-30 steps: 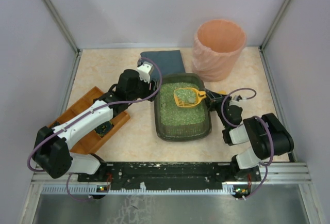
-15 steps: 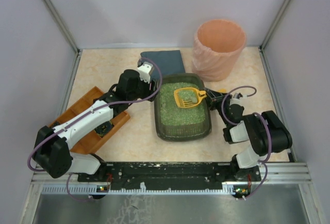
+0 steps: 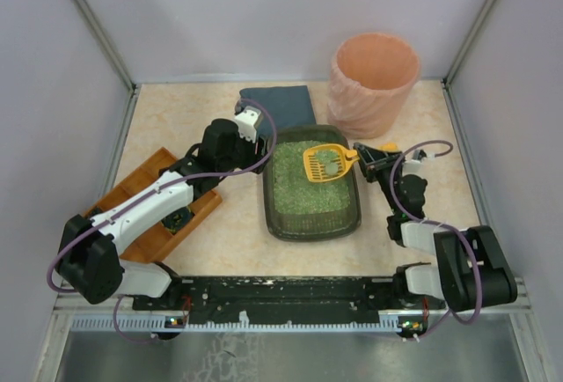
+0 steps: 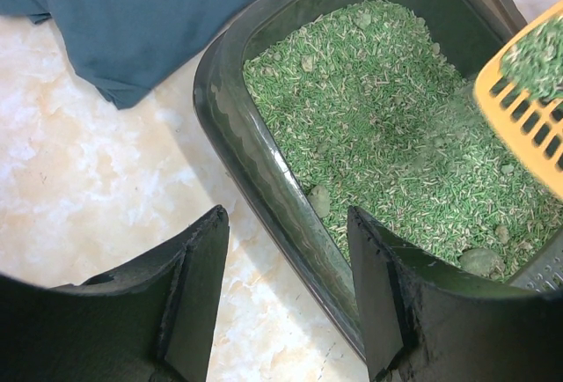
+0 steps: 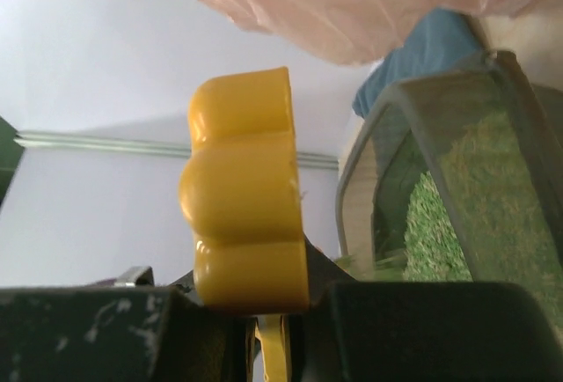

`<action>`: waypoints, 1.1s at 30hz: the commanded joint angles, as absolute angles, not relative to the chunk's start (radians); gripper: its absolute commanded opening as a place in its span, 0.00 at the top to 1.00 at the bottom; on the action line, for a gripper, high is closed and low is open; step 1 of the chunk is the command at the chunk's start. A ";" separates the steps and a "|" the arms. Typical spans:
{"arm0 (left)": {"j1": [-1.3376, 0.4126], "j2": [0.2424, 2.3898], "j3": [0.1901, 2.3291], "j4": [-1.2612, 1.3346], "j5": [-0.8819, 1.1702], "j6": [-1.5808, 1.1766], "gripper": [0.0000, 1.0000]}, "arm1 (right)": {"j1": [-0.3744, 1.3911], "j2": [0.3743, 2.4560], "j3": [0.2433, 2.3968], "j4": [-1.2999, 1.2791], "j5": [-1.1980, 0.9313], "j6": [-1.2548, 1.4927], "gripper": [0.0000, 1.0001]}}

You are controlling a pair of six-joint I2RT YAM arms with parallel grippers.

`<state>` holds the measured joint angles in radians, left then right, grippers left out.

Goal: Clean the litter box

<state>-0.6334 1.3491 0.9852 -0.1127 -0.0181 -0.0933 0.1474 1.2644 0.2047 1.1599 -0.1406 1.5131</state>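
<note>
On the desk [image 3: 230,228], the litter box [image 3: 313,234] looks stiff, weighty with loose granules [image 4: 378,135], best held by its rim, where the left end effector [image 4: 286,219] gapes; the right end effector [image 3: 369,160] clamps the scoop [image 3: 324,163].

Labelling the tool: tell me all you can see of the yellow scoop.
The scoop is yellow-orange plastic, slotted blade, lobed handle end. It carries green litter and hangs over the far right part of the litter box, seemingly clear of the bed. The right hand grips its handle.
</note>
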 commanded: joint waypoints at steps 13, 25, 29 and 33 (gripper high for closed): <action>-0.640 1.344 0.993 -0.119 -0.015 -0.097 0.38 | 0.127 1.224 0.205 1.188 -0.133 1.487 1.00; -0.640 1.348 0.986 -0.094 0.000 -0.096 0.38 | 0.174 1.226 0.250 1.164 -0.188 1.428 1.00; -0.640 1.348 0.991 -0.116 -0.004 -0.095 0.38 | 0.141 1.226 0.220 1.198 -0.150 1.480 1.00; -0.640 1.346 0.986 -0.097 -0.002 -0.093 0.38 | 0.175 1.251 0.259 1.205 -0.181 1.447 1.00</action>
<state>-0.6334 1.3502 0.9840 -0.1120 -0.0116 -0.0929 0.1642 1.2495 0.2146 1.1126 -0.1680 1.4597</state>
